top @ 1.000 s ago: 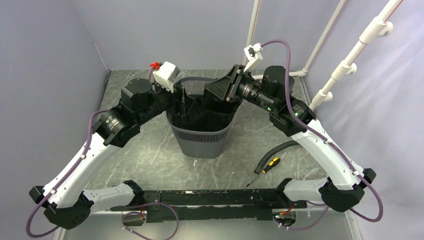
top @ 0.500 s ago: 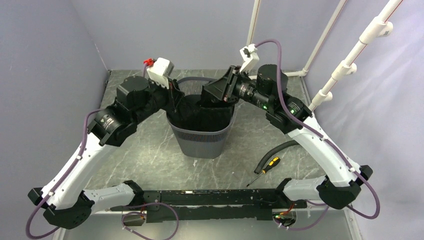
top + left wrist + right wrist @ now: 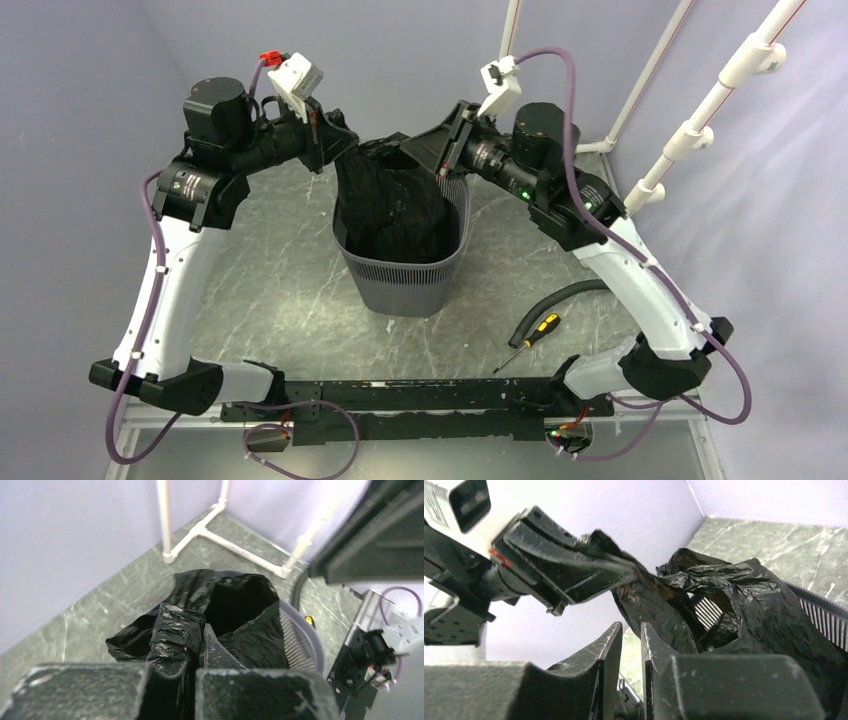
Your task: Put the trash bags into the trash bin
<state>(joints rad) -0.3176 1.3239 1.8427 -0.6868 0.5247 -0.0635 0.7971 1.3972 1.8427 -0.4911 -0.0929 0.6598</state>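
Nearest the arm bases, to the right of the one dark grey plastic mesh trash bin (image 3: pixel 400 285) with its rounded-square rim, lie one screwdriver with a yellow-and-black handle (image 3: pixel 535 333) and one curved black rubber hose (image 3: pixel 565 297). They are just beside each other on the grey-green marbled table (image 3: pixel 290 290).

There is one thin, glossy, wrinkled black plastic trash bag (image 3: pixel 395 205). Its lower part sits inside the trash bin and its upper part is raised above the rim.

Only the top view shows the whole bin standing upright, with the bag held up by the left claw above it. The left wrist view shows a bunched fold of film running between the fingers of the left gripper (image 3: pixel 192 672), which pinches it. This view also looks into the bag's open mouth, which is dark inside. The right wrist view shows the right gripper (image 3: pixel 629 635) with its fingers slightly apart at the bag's right edge, holding no film.

Beyond the bin, at the far right, stand white plastic pipes (image 3: pixel 690 135).
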